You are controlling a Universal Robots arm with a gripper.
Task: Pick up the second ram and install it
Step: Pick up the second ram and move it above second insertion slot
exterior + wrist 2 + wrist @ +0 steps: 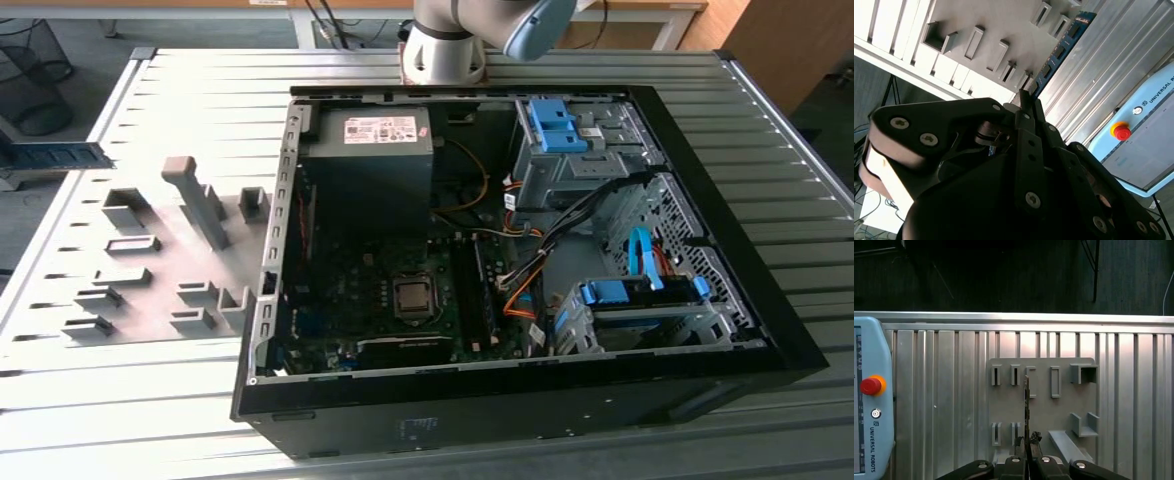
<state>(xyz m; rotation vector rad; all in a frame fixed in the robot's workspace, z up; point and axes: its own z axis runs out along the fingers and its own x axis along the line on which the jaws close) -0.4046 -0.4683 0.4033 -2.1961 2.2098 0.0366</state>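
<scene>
**Tool.** The black two-fingered tool (1027,440) sits at bottom centre of the first wrist view. Its fingers are pressed against the two flat faces of the second ram (1059,50), a long, thin green-blue circuit-board stick with a row of black chips.

**Task item.**
- In the second wrist view the stick runs from the tool at mid-frame toward the upper right.
- In the first wrist view it is edge-on, a thin line rising from bottom centre to mid-frame.
- The grip is at one end. This is judged to leave the length and long edges free, as a narrow socket would require.

**Below the stick.**
- A flat grey plastic fixture plate with slotted upright holders (1044,415) lies on the ribbed aluminium desk (944,405).
- The narrow slots are judged to stand parts on edge so that fingers can close on their faces.
- The wrist views do not show whether the stick touches the plate.
- In the exterior view, a green-blue strip at the left edge, upper left of frame, is probably this stick.

**Destination.**
- The open black computer case (534,415) lies on its side, right of centre in the exterior view. Its board faces up, which gives access from above.
- The dark memory slots (470,290) at lower centre cannot be judged occupied or vacant.
- The stick is well apart from the slots. Pickup is judged complete and installation not done.
</scene>
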